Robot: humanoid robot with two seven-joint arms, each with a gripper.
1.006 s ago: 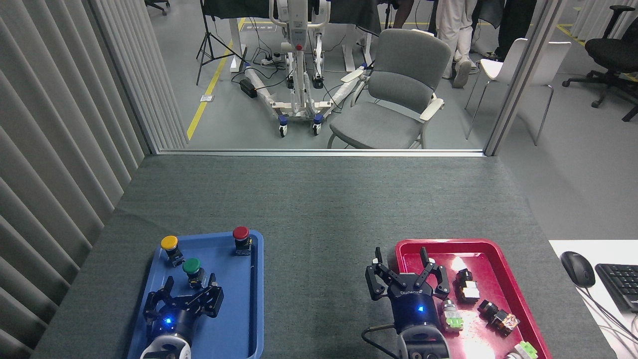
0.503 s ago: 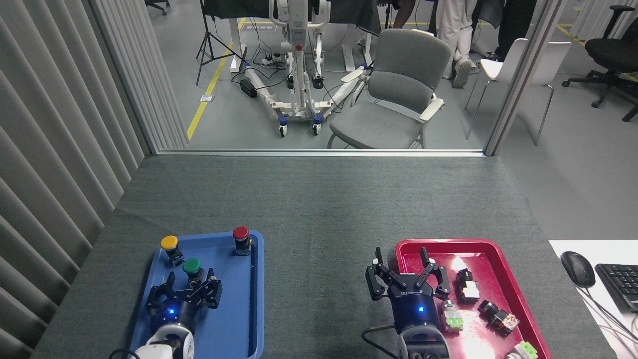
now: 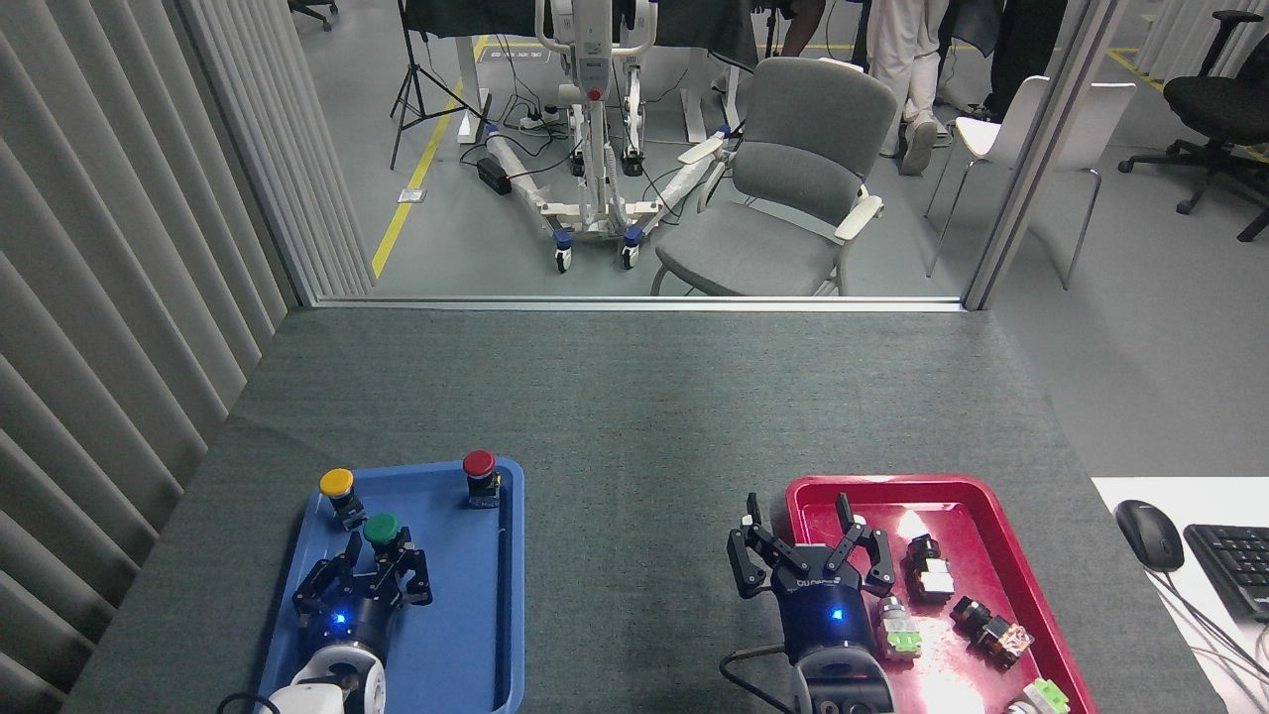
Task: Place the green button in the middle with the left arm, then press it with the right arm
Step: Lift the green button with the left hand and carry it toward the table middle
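Green button [image 3: 381,530]: only the round cap shows clearly, the short black body below it is mostly covered by the left gripper [image 3: 379,561], so I can't tell how much of the body is between the fingers. It stands upright in the blue tray [image 3: 466,635], cap up, long axis vertical, maybe tilted a touch toward the camera, hard to say. Left gripper fingers [image 3: 416,575] sit on either side of the button's body, tips just below the cap; looks closed in around it but contact isn't visible, can't tell if it's actually gripping. The white wrist is cut off by the bottom edge. Yellow button [image 3: 337,486] is just beyond the left-side fingers, near the tray's far left corner; red button [image 3: 480,468] is well beyond the right-side fingers, at the tray's far right corner. Both upright. Right gripper [image 3: 801,545] hangs over the near left edge of the red tray [image 3: 1001,555], fingers spread apart, nothing between them. Its lower wrist and cable run off the bottom of frame. Small parts in the red tray lie past its right-side fingers; glare on the tray floor washes out detail there. The grey felt table [image 3: 634,416] between the two grippers is bare.
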